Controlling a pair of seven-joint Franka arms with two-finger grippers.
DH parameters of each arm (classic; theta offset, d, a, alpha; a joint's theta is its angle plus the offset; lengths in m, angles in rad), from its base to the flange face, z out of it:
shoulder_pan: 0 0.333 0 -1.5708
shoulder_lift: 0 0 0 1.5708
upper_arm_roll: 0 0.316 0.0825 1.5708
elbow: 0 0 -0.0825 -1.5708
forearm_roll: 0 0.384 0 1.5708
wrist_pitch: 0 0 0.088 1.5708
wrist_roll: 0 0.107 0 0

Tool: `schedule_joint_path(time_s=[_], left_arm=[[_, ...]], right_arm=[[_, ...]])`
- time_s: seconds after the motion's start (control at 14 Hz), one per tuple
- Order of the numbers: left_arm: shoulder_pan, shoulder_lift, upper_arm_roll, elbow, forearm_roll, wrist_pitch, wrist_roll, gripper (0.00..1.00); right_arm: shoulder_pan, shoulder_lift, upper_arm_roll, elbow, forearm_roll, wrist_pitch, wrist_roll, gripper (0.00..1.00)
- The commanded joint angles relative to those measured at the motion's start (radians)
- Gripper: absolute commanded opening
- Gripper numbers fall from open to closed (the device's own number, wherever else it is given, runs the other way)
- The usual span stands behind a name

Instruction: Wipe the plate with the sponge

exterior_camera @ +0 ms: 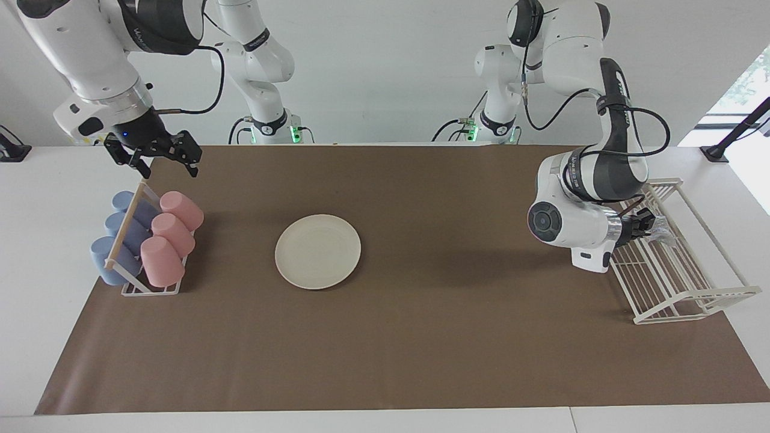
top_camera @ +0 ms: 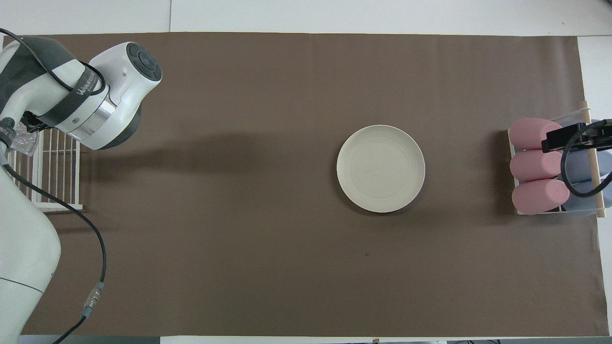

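The cream plate [exterior_camera: 317, 251] lies flat on the brown mat near the table's middle, toward the right arm's end; it also shows in the overhead view [top_camera: 380, 168]. The silvery mesh sponge [exterior_camera: 665, 232] is at the tips of my left gripper [exterior_camera: 651, 224], which is shut on it just over the white wire rack [exterior_camera: 692, 288]. In the overhead view the sponge [top_camera: 24, 142] peeks out beside the left arm's wrist. My right gripper [exterior_camera: 157, 157] is open and empty, up in the air over the cup rack, and well apart from the plate.
A small rack [exterior_camera: 147, 290] holds three pink cups [exterior_camera: 171, 231] and three blue cups [exterior_camera: 123, 234] at the right arm's end. The wire rack [top_camera: 57, 191] stands at the left arm's end. The brown mat [exterior_camera: 421, 337] covers most of the table.
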State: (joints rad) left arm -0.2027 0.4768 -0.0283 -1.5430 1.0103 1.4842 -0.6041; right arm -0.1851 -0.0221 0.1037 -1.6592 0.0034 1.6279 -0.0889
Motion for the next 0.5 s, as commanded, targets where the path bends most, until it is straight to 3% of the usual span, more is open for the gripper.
schedule_joint_path(time_s=[0.0,0.21,0.36,0.43], left_arm=[[0.011,-0.007,-0.005,-0.022,-0.010,0.025,-0.032,0.00],[0.011,-0.007,-0.005,-0.020,-0.010,0.028,-0.032,0.02],[0.012,-0.007,-0.005,-0.020,-0.010,0.033,-0.032,0.49],[0.012,-0.007,-0.005,-0.020,-0.010,0.033,-0.032,0.57]], right_arm=[[-0.002,-0.002,0.005,0.002,-0.003,0.001,0.017,1.00],[-0.001,-0.002,0.008,0.007,-0.003,0.003,0.024,1.00],[0.013,-0.004,0.008,0.010,-0.003,0.004,0.024,1.00],[0.018,-0.004,0.008,0.010,-0.003,0.004,0.026,1.00]])
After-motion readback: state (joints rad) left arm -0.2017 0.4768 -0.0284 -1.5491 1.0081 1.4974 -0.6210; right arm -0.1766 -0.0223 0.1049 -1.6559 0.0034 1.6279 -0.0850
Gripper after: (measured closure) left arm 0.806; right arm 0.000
